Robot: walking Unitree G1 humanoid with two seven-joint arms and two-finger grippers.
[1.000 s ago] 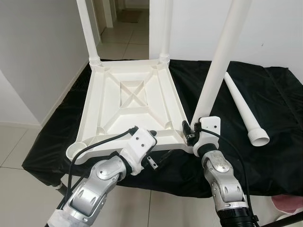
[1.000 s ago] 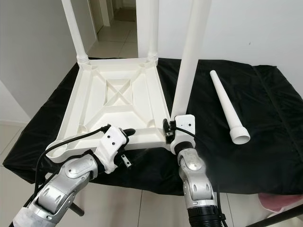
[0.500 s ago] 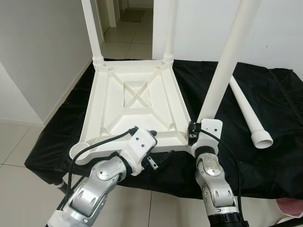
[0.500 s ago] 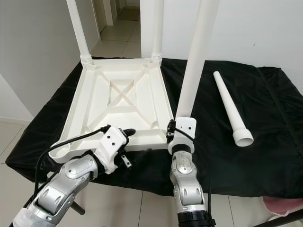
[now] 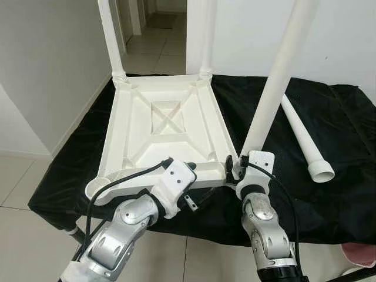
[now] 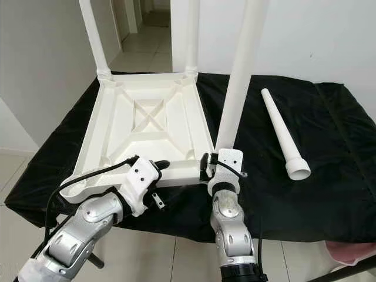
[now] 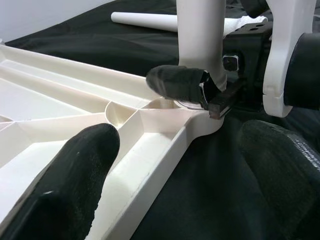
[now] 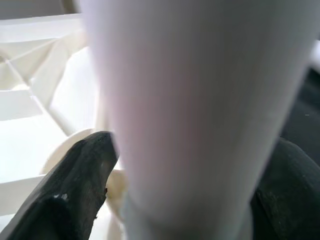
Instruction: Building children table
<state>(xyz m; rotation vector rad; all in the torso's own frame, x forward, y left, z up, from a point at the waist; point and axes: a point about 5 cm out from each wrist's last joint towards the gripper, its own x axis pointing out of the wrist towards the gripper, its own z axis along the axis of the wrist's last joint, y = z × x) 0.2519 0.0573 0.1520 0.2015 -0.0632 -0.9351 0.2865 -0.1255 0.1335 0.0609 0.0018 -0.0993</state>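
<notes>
A white plastic table top lies upside down on a black cloth. Two white legs stand in its far corners. My right gripper is shut on a third leg, holding it nearly upright with its base on the near right corner socket. In the right wrist view this leg sits between both fingers. My left gripper is open at the top's front rim, and one of its fingers rests over that rim. A fourth leg lies loose on the cloth to the right.
The black cloth covers a low table whose front edge is just under my arms. Tiled floor runs along the left, beside a white wall, and a doorway is behind. Something pink lies at the bottom right.
The view has shifted slightly. My right gripper has kept the held leg's base at the near right corner. The left gripper stays at the front rim.
</notes>
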